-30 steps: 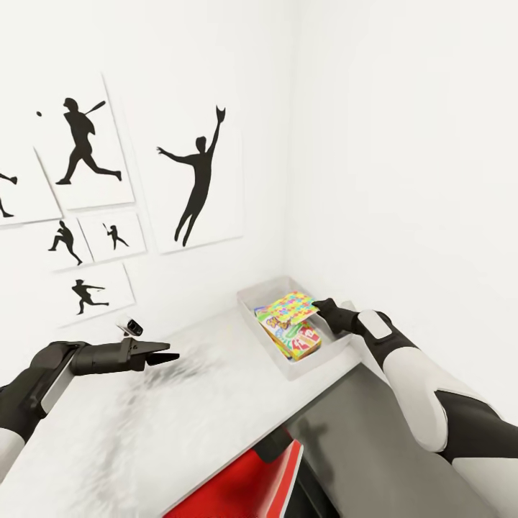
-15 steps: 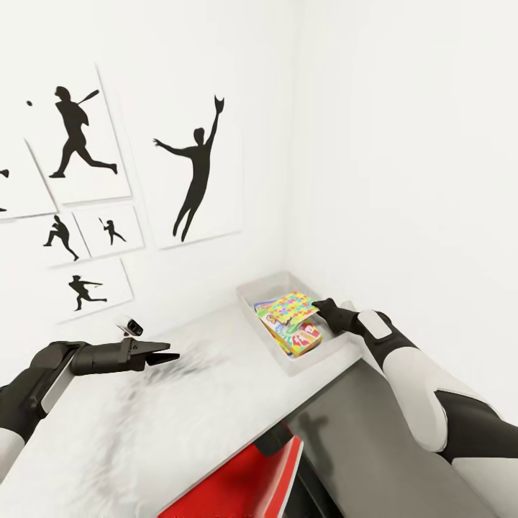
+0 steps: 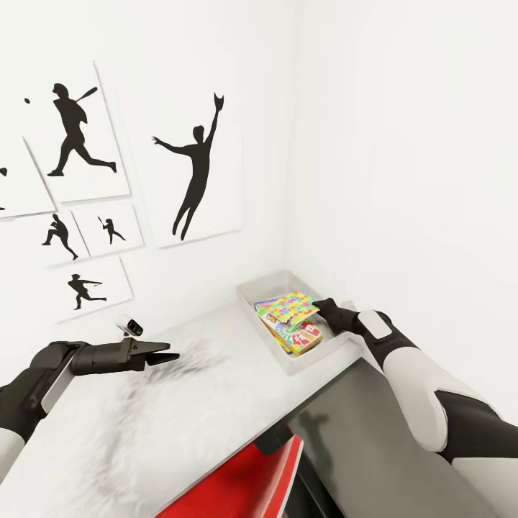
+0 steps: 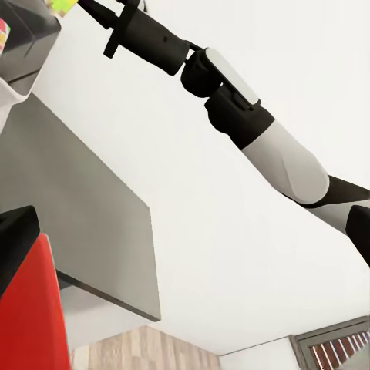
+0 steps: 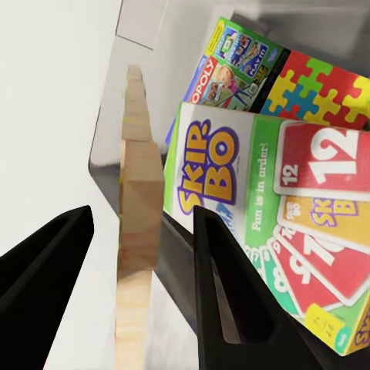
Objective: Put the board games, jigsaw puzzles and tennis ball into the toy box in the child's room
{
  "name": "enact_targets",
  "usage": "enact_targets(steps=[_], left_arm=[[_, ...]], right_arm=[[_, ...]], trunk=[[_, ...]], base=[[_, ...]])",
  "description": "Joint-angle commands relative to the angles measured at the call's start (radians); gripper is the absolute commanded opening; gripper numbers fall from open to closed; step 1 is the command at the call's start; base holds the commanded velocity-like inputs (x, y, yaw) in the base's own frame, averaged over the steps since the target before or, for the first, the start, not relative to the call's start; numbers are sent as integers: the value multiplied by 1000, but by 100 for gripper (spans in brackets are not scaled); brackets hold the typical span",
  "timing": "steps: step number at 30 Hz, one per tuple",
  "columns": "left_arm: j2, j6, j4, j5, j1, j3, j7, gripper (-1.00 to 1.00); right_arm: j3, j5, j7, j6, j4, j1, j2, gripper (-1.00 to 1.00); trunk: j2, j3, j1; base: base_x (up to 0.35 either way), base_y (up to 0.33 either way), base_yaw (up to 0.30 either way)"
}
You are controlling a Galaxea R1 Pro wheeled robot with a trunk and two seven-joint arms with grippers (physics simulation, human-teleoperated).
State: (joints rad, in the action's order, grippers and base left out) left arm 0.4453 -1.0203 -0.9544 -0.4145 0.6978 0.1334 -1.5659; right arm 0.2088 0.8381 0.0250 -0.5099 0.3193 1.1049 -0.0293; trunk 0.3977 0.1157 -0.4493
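The light grey toy box [image 3: 248, 296] stands on the white table [image 3: 216, 396] in the far corner. Inside lie a SKIP-BO board game [image 5: 270, 216], a MONOPOLY board game [image 5: 231, 65] and a jigsaw puzzle [image 5: 324, 89]. A second jigsaw puzzle [image 3: 289, 306] rests tilted over those toys. It shows edge-on [image 5: 139, 231] between the fingers of my right gripper [image 3: 321, 307], with a gap on each side, so that gripper is open. My left gripper [image 3: 171, 352] hovers open and empty over the table's left part.
White walls close the corner behind and right of the box, with black sports silhouettes [image 3: 198, 173]. The small white-and-black object [image 3: 129, 325] near my left gripper is my left wrist camera. A lower dark grey unit [image 3: 367, 432] and a red chair [image 3: 244, 482] lie in front.
The head camera has shifted a little, so the wall pictures sit higher and further left. Both arms and the puzzle hold their places.
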Motion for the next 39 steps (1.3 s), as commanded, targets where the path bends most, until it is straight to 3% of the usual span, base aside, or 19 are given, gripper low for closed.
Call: enact_targets(steps=[1,4,5,28,31,34,39], left_arm=[[1,-11,0,0,1,3,-5,100],[1,-11,0,0,1,3,-5,100],[1,-11,0,0,1,3,-5,100],[1,-9,0,-1,1,2,-5,100],[2,-9,0,-1,1,2,-5,100],[2,-8,0,-1,1,3,-5,100],[1,-5,0,-1,1,3,-5,100]], right_arm=[[7,-4,3,-6,0,1,0,-100],[7,-4,3,-6,0,1,1,-100],[7,-4,2,-6,0,1,1,100],[6,-1,1,-10,16,-2,-2,100],[7,1,4,-19,89,-21,-3,100],[8,2,5,-46,230,-73,-2,100],[10,10,6,-152,473,-177,-2,100]], trunk=[[2,2,-1],[2,2,-1],[2,2,-1],[2,-3,-1],[2,-7,-1],[2,-12,-1],[2,-19,-1]], base=[[0,0,0],[0,0,0],[0,0,0],[0,0,-11],[0,0,-75],[0,0,-71],[0,0,-64]])
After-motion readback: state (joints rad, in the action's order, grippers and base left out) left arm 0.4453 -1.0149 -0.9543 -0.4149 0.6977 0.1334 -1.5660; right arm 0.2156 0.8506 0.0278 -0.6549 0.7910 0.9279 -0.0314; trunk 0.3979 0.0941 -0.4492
